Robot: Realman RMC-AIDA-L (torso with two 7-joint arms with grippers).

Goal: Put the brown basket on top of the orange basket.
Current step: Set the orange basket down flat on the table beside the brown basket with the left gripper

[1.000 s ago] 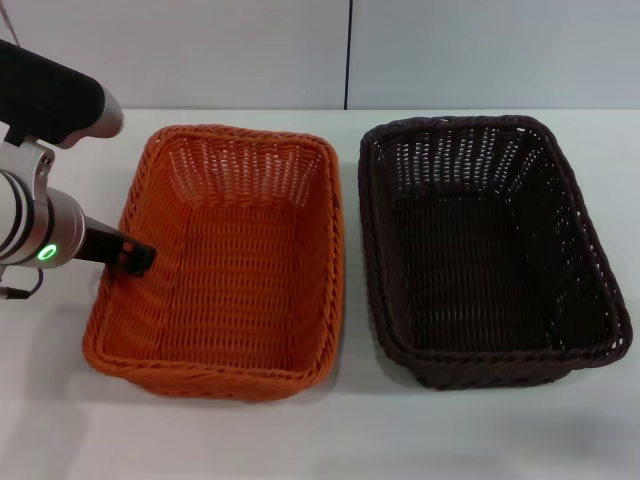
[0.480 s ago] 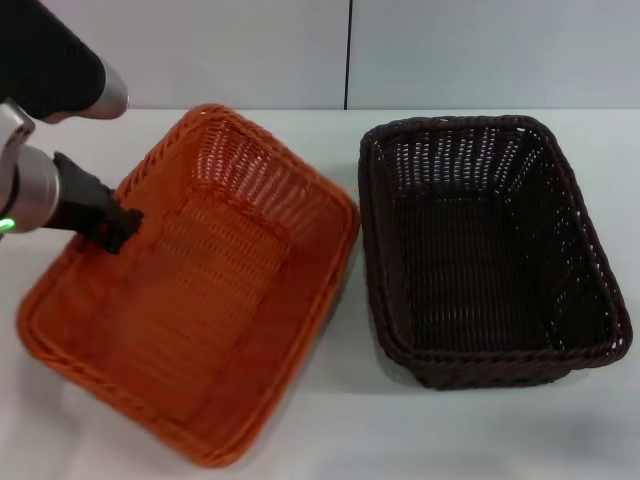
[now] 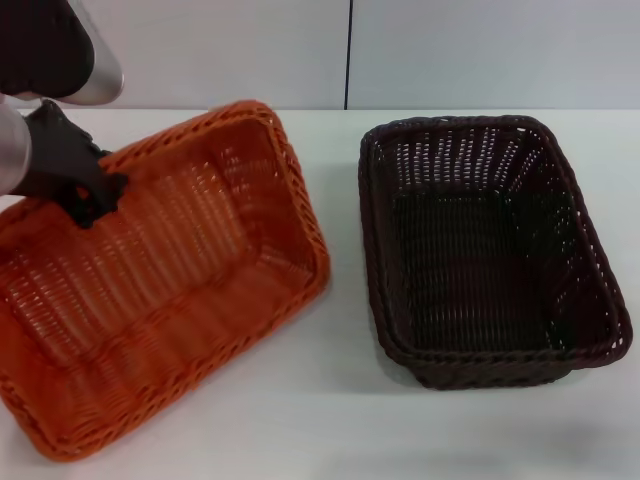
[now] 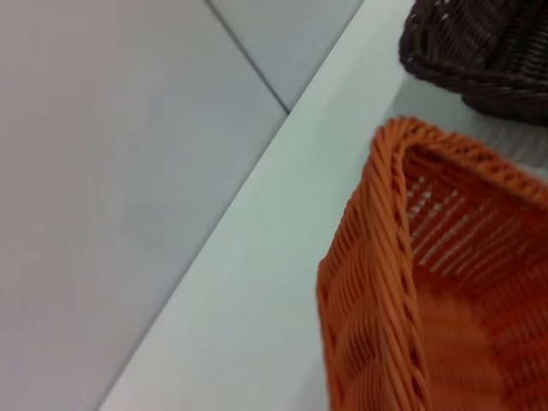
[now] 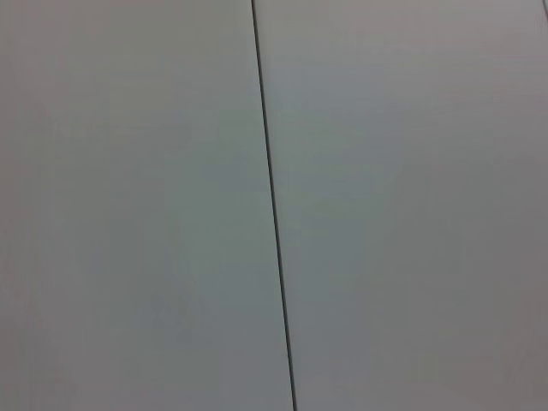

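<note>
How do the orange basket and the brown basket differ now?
The orange basket is bright orange, while the brown basket is nearly black. The orange one is tilted and held at its rim by the left hand; the brown one sits flat, untouched. Both are rectangular, woven, similar-sized.

A bare strip of table (image 3: 345, 330) runs between the tilted orange basket (image 3: 160, 290) at left and brown basket (image 3: 485, 250) at right.
</note>
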